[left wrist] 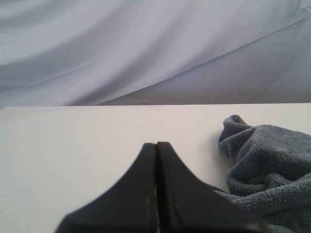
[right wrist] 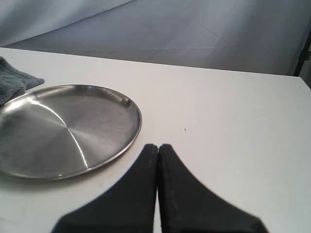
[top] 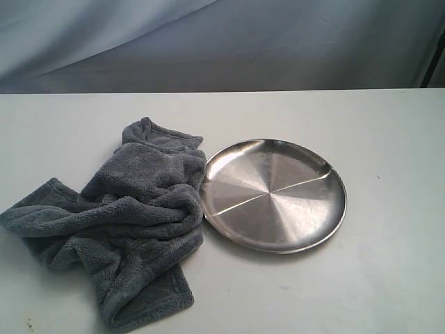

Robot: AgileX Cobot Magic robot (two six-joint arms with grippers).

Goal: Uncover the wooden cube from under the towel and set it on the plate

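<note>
Black left end effector [left wrist: 156, 144] closed.

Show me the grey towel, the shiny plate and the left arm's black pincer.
towel [top: 132, 202]: exterior view, middle of the crumpled heap.
plate [top: 299, 209]: exterior view, bare brushed surface.
left gripper [left wrist: 156, 145]: left wrist view, tips of the shut fingers.

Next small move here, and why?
Probably open the left jaws, which are shut now, and reach for the towel to lift it. No wooden cube shows anywhere, the plate is bare, and the towel lies bunched beside it, so the cube is likely underneath.
</note>
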